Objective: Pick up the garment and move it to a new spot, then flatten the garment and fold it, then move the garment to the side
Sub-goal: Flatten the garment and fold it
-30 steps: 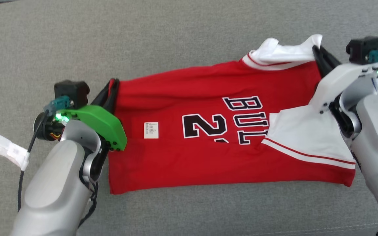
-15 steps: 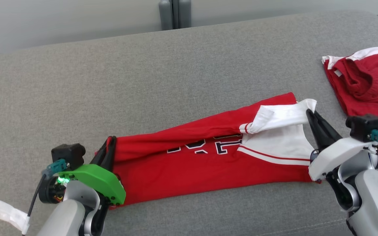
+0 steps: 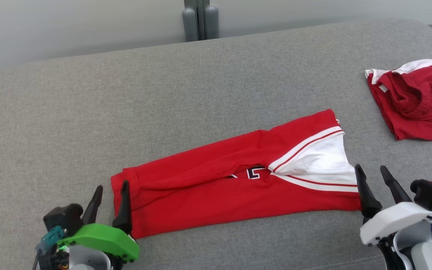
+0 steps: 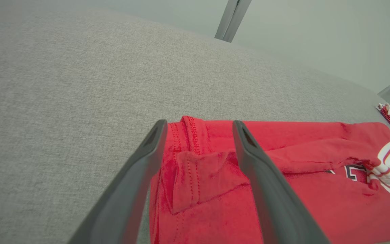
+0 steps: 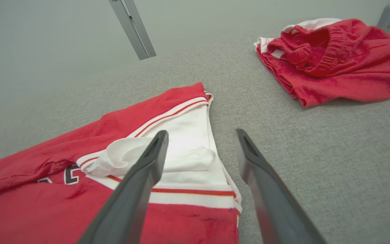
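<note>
– Garment (image 3: 234, 187) first: where does it lie?

– On the grey cushion (image 3: 126, 112), folded into a long red band. Its long axis runs from one hand to the other, with the hem end closer to the robot and the white-trimmed end slanting away in the head view.

– And the hands?

– Both have their fingers spread, and neither holds anything. The left hand (image 3: 112, 185) is at the hem end, and in its wrist view the stitched corner shows between its two fingers. The right hand (image 3: 370, 168) is just beside the white-trimmed end, with one finger over the white cloth and the other over bare cushion. I cannot tell whether either one touches the fabric.

– So which arm takes which end?

– Each is already nearest its own end. I would judge that the band still needs a fold across its length, bringing one short end over to the other along that axis.

– Anything in the way?

– Another red piece (image 3: 414, 101) lies crumpled well apart, beyond the right hand and off the band's line.
</note>
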{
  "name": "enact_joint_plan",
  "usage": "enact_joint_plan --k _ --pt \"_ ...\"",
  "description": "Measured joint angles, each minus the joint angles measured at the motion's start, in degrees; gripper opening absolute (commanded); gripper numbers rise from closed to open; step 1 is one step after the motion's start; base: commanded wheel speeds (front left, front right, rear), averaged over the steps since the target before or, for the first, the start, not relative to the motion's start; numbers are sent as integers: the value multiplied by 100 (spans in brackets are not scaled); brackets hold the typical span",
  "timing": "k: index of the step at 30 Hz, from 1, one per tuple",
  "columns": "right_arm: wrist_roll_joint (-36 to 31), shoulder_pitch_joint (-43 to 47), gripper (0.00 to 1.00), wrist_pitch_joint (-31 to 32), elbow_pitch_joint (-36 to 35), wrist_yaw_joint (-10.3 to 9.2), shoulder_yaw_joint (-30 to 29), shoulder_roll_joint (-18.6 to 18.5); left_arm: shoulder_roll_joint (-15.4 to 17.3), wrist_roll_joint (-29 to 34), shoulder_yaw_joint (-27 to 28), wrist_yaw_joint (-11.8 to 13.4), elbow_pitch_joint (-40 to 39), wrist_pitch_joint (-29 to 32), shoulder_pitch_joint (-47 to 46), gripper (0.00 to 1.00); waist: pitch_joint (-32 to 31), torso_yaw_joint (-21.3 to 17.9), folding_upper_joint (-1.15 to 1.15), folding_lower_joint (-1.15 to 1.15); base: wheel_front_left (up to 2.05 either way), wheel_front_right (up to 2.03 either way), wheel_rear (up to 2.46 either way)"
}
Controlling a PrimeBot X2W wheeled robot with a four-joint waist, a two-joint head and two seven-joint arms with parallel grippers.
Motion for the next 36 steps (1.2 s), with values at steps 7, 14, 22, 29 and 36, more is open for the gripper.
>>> enact_joint_plan --k 7,14,22,29,36 --pt "-210 430 100 11 -204 0 -598 114 65 34 265 268 -342 -334 370 100 -186 23 0 0 0 0 0" --pt "-405 274 100 302 -241 0 -656 176 67 149 257 366 -408 -408 408 100 -324 126 0 0 0 0 0" --pt "-492 -429 100 1258 487 1 -305 -253 34 190 197 371 -410 -428 407 100 -358 411 0 0 0 0 0" --pt "-309 -873 100 1996 1441 0 -85 -578 32 223 214 412 -453 -458 381 100 -296 753 0 0 0 0 0" --pt "-293 -1081 100 2003 2259 0 -16 -702 40 229 259 434 -474 -480 377 100 -235 1075 0 0 0 0 0"
